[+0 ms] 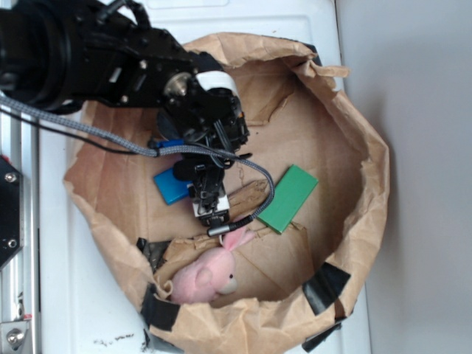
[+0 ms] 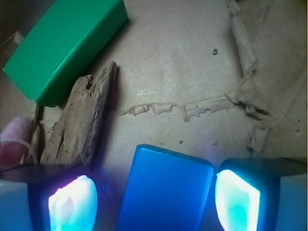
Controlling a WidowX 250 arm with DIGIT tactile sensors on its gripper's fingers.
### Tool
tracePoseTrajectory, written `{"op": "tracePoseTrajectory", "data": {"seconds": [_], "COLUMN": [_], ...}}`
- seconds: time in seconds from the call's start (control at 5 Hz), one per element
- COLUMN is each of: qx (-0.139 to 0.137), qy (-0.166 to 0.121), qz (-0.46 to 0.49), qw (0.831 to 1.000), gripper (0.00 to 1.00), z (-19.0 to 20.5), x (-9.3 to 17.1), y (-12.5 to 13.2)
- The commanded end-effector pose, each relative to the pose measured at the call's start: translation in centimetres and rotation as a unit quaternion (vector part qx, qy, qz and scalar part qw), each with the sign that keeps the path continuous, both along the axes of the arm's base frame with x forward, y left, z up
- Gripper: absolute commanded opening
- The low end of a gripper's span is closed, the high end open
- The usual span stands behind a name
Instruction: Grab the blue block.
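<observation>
The blue block [image 1: 171,187] lies flat on the floor of the brown paper bag [image 1: 366,158], left of centre, partly under my arm. In the wrist view the blue block [image 2: 166,190] sits between my two lit fingers. The right finger is close beside it and the left finger stands a gap away. My gripper [image 2: 154,199] is open and straddles the block. From outside, the gripper [image 1: 179,171] points down into the bag over the block. The green block [image 1: 289,198] lies to the right, apart from it.
A pink plush bunny [image 1: 206,274] rests at the bag's near wall. A weathered piece of wood [image 2: 79,122] lies between the green block [image 2: 65,45] and my left finger. Black tape patches [image 1: 324,284] hold the bag's crumpled rim, which rises all round.
</observation>
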State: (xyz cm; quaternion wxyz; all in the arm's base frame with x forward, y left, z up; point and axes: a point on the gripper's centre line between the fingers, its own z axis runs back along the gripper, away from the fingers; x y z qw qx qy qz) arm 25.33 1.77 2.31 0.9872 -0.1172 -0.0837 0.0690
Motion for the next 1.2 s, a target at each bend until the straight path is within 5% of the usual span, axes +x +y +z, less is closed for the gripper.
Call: {"op": "tracePoseTrajectory", "data": {"seconds": [0.0,0.8,1.0], "qx": [0.048,-0.006,-0.028], "qy": [-0.016,-0.014,0.003], "qz": [-0.005,-0.017,-0.014], "qw": [0.999,1.000,0.999], "gripper": [1.00,1.00,1.00], "z": [-3.1,-0.9,3.9], "x": [2.1,1.3,-2.7], "y": [0.7,2.9,1.3]}}
